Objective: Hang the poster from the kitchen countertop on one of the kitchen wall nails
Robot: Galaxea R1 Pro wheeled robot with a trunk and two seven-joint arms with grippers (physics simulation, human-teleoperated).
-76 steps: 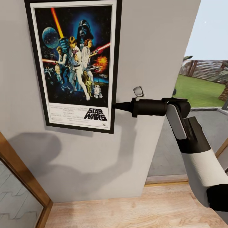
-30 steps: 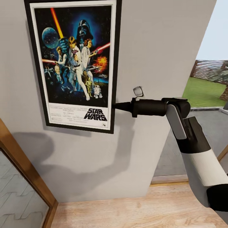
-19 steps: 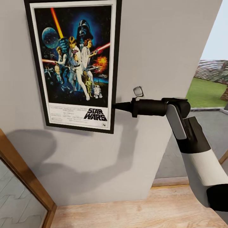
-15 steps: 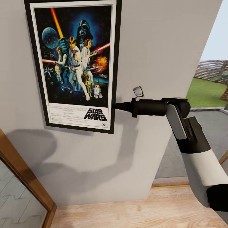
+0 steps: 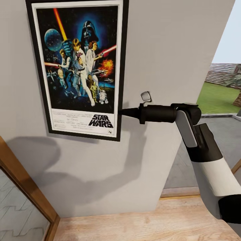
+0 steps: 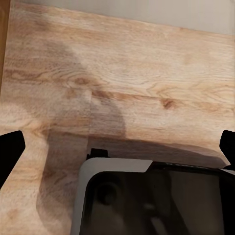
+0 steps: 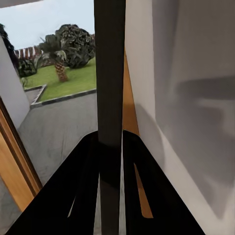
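Poster (image 5: 79,67): up against the grey wall (image 5: 167,50), I've got its right edge clamped
Right jaws (image 5: 121,112): pinched on it
Left jaws (image 6: 117,147): wide apart over the wood floor (image 6: 122,63)

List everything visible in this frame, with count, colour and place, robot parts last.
poster: one, black frame, blue-black artwork, against the grey wall, lower right edge pinched.
wall: one, grey, ahead.
floor: light wood, below.
door frame: brown wood, lower left.
lawn: green, outside at right.
right hand: black, shut on the poster's edge.
left hand: black fingertips wide apart, over the floor.
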